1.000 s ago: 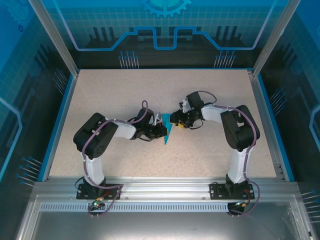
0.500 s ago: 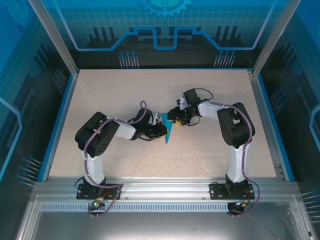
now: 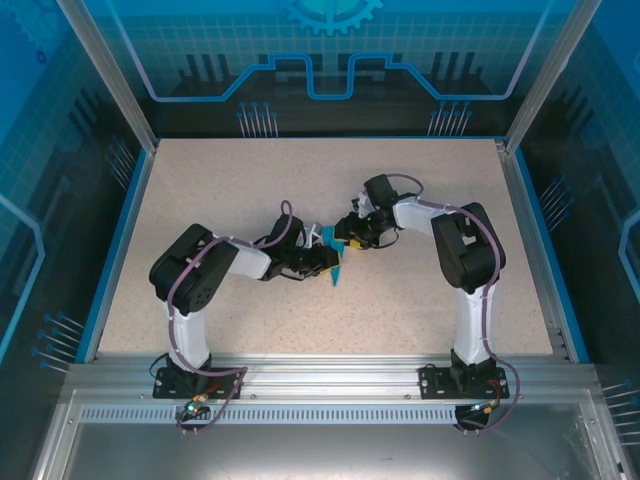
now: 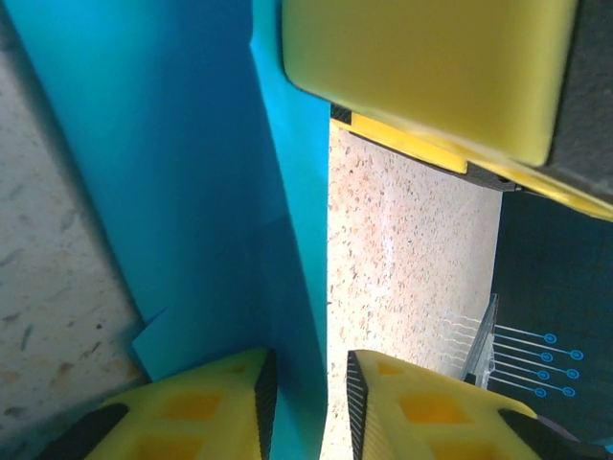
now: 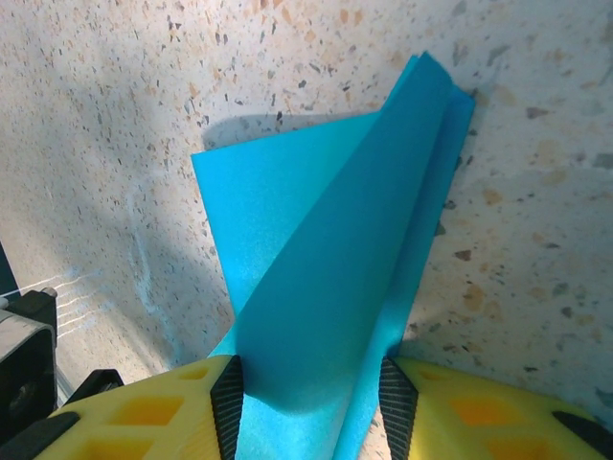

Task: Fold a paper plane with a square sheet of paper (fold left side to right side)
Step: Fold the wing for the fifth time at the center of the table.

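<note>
Pinching creased matte-blue paper plane [image 5: 326, 240]: right pincer [image 5: 311, 374] | left pincer [image 4: 306, 369]: slightly spread (straddling a fold)

Looked like a robotics lab test cell: a speckled work table [image 3: 250, 190] with blue edging [image 3: 118, 240] was closed in by an aluminium extrusion frame [image 3: 108, 75] and clear panels [image 3: 420, 50] printed with blue gear and circuit graphics. The left arm [image 3: 190, 275] and right arm [image 3: 470, 255] were bolted to a slotted metal rail [image 3: 330, 375] at the near edge, with their cables exposed.
</note>
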